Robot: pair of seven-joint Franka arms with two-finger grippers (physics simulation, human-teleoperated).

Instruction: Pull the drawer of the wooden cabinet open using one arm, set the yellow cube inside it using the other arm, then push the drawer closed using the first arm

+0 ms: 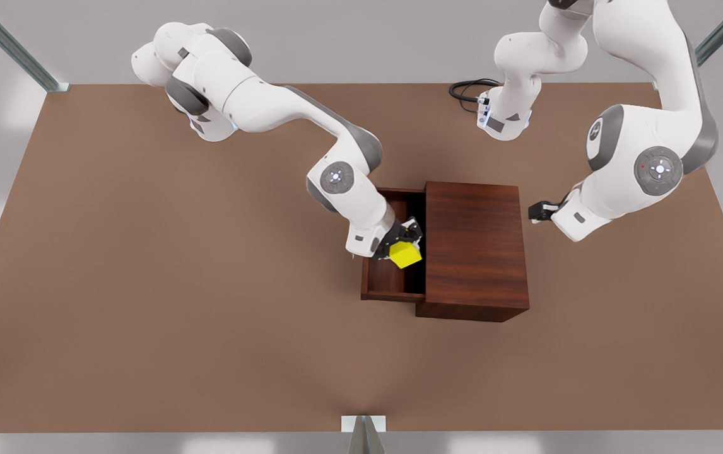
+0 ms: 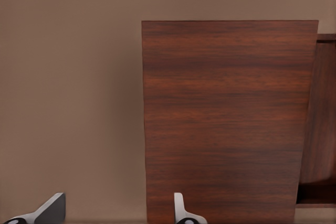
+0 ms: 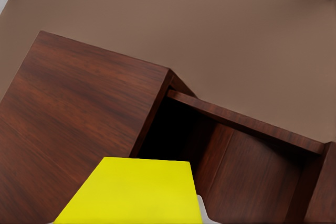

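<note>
R gripper (image 1: 404, 244) pinches cube (image 1: 405, 255) over the open drawer (image 1: 393, 287) of cabinet (image 1: 474, 243). L gripper (image 1: 535, 210) waits beside cabinet's far side, fingers (image 2: 182, 211) spread.

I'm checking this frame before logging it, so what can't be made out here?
- Drawer handle: front view, hidden on the panel's far face.
- Yellow cube underside and the drawer floor below it: front view, the right gripper and cube cover it.
- Left gripper: left wrist view, cut by the frame edge, beside the wooden cabinet.
</note>
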